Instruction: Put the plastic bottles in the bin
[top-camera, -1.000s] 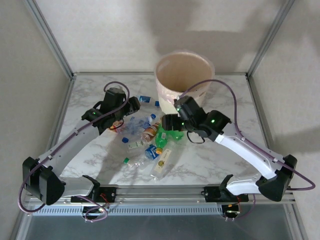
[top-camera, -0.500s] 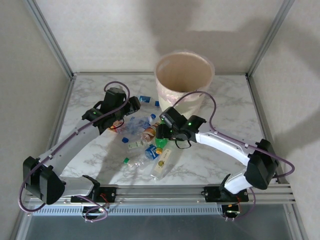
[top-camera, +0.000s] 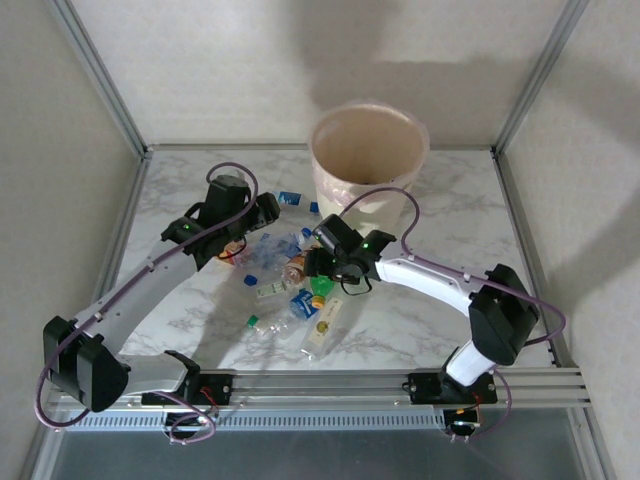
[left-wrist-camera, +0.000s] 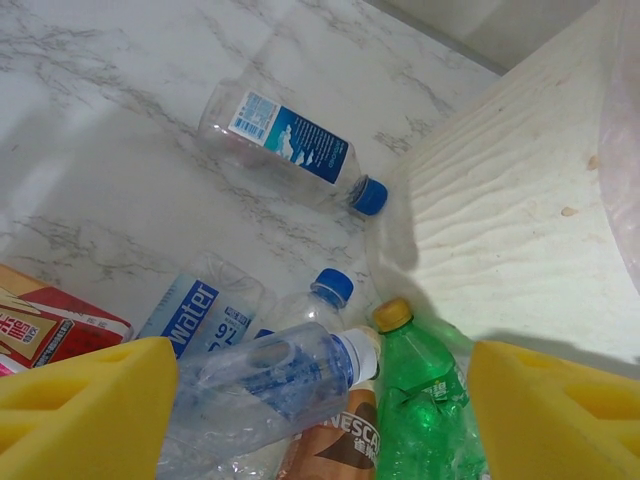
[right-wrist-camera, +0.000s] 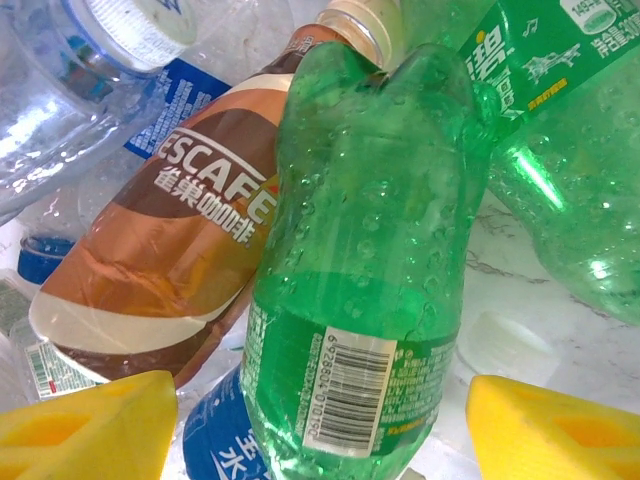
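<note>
On the marble counter (top-camera: 430, 330) between pale walls (top-camera: 250, 70), one bin (top-camera: 322, 175) stands at the back, plastic bottles (top-camera: 290, 278) heaped just before it, too tangled to count, the left gripper (left-wrist-camera: 320, 400) and right gripper (right-wrist-camera: 320, 430) both spread wide at the heap, grasping nothing.

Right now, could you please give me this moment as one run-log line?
left gripper: open above clear bottles | right gripper: open over green bottle | bin: empty

The left arm (top-camera: 130, 290) and right arm (top-camera: 440, 285) share white link shells, black joint housings, small green lights (top-camera: 183, 228) near the wrists and looping purple cables (top-camera: 235, 166). The left tool (left-wrist-camera: 325, 405) and right tool (right-wrist-camera: 320, 430) bear yellow wedge-shaped pads (left-wrist-camera: 85, 395).
</note>
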